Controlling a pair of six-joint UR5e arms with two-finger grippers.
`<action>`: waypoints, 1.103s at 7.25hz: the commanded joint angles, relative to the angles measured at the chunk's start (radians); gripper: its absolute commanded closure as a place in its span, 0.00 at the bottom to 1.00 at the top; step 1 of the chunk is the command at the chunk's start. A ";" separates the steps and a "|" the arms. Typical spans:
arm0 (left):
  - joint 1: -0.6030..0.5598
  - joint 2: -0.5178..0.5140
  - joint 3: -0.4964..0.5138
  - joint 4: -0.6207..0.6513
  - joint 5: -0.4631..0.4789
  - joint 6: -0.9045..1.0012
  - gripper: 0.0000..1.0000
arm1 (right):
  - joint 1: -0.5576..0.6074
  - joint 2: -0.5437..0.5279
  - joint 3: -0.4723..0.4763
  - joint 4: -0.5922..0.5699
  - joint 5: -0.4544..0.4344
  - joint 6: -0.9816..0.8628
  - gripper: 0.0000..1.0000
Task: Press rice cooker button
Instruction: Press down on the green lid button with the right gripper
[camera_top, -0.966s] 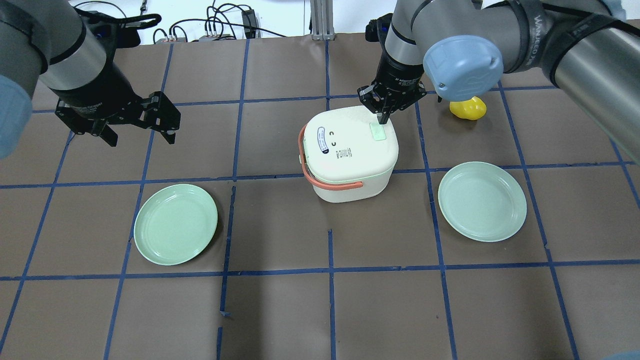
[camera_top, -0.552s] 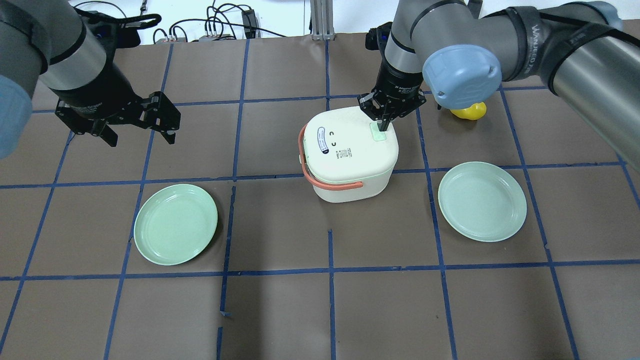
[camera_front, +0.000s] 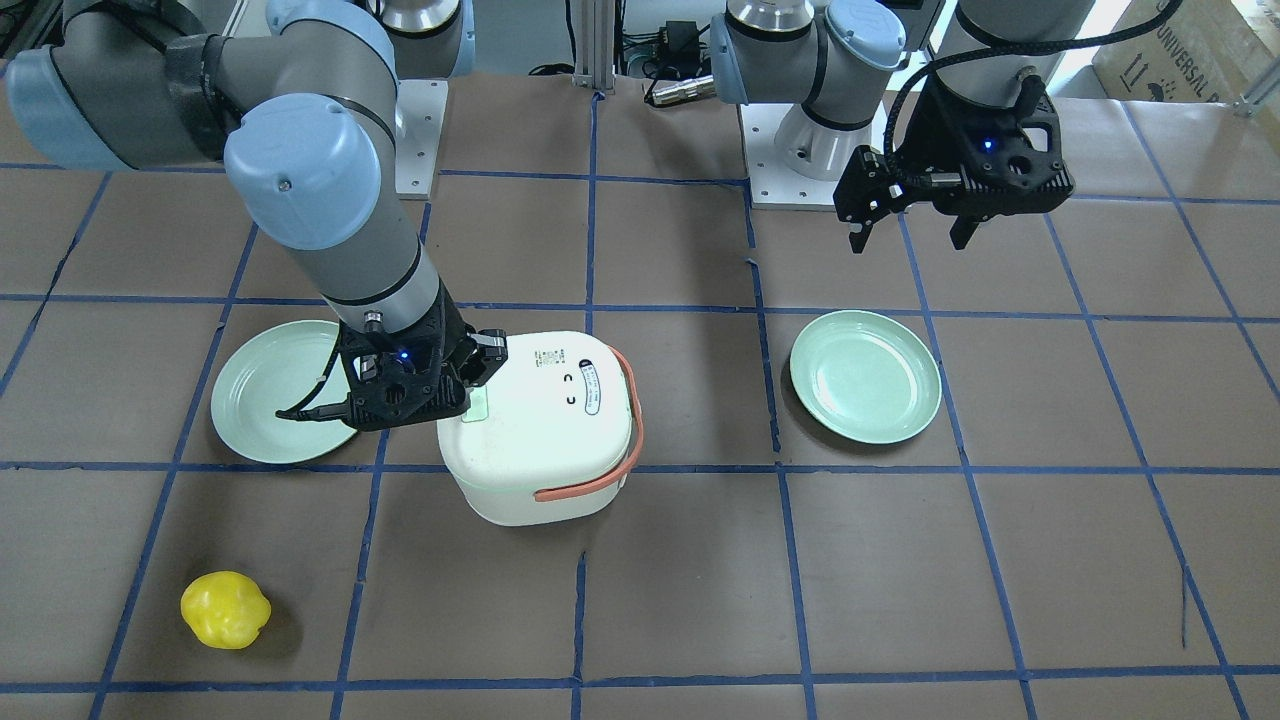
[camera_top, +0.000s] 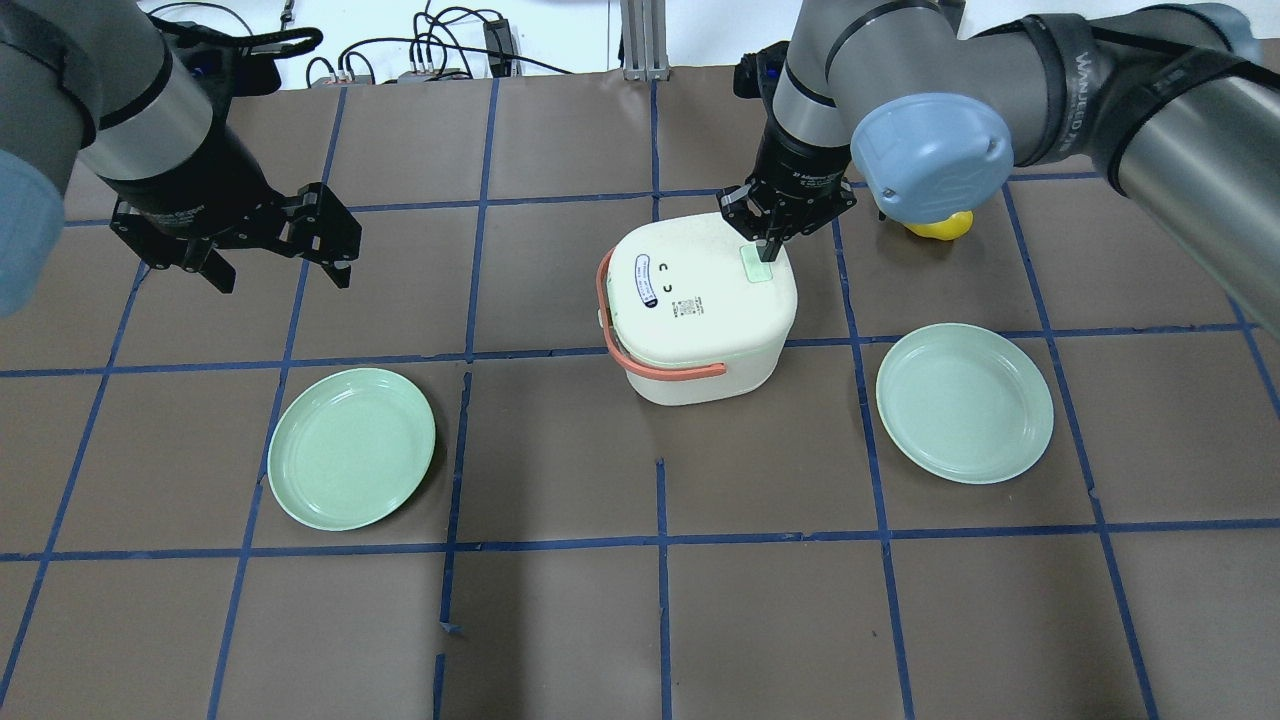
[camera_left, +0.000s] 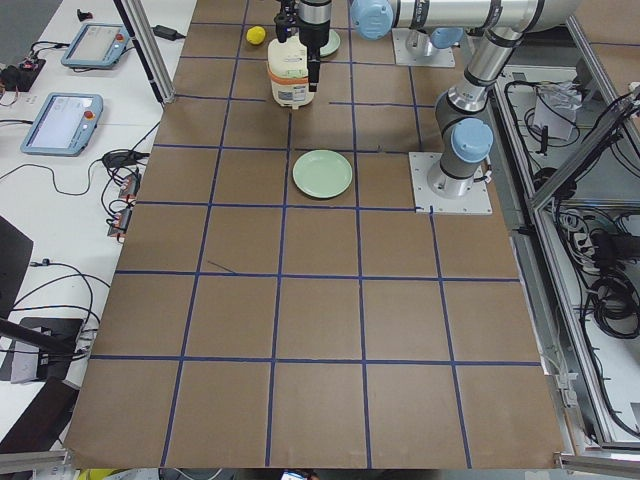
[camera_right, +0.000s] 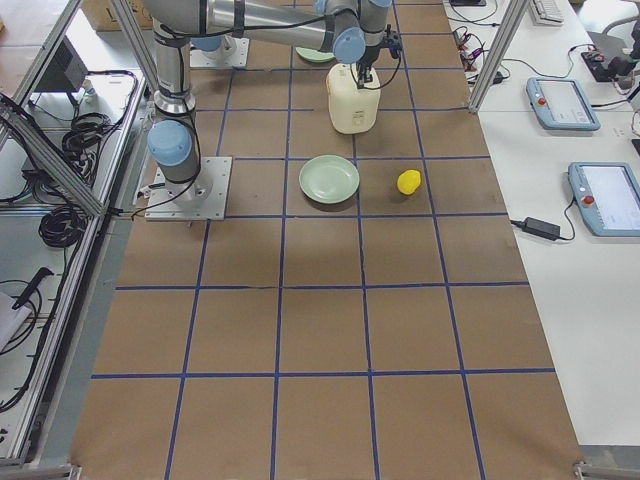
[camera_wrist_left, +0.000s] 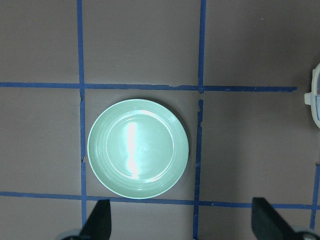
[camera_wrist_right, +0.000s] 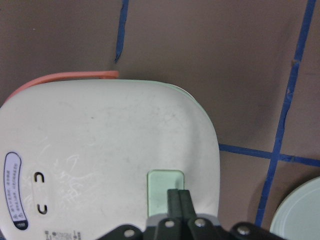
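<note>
Pressing down now, the right gripper (camera_top: 765, 250) has its fingertips on the pale green button (camera_top: 757, 265), where a second ago they hung at the button's far edge, just short of it. Since the later of the two earlier frames it has barely shifted. The right arm's blue elbow cap now hides more of the yellow object (camera_top: 940, 226) than it did.

The rice cooker (camera_top: 700, 300) has not moved. It sits near the middle of the bench (camera_top: 560, 620), a little toward the far edge from the robot. Its body is almost square. The line from its oval label (camera_top: 648, 280) to the button runs across the bench, with the button end toward the robot's right edge. The coral handle (camera_top: 670, 372) lies folded down around the label side and the near side.

From the wrist camera, the right gripper (camera_wrist_right: 178, 195) has its jaws together, holding nothing, with the tips over the right half of the button (camera_wrist_right: 157, 192).

Toward the left edge, the left gripper (camera_top: 285, 280) hangs above the bench with jaws wide apart and empty, as before. One green plate (camera_top: 351, 448) lies below it, nearer the robot. The other plate (camera_top: 964, 402) lies right of the cooker, and the yellow object sits beyond it.
</note>
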 joint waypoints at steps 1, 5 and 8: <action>0.000 0.000 0.000 0.000 0.000 0.000 0.00 | 0.010 -0.002 0.002 -0.001 -0.001 0.015 0.92; 0.000 0.000 0.000 -0.001 0.000 0.000 0.00 | 0.017 0.014 0.004 -0.004 -0.001 0.012 0.92; 0.000 0.000 0.000 0.000 0.000 0.000 0.00 | 0.010 0.014 0.004 -0.004 -0.001 0.009 0.92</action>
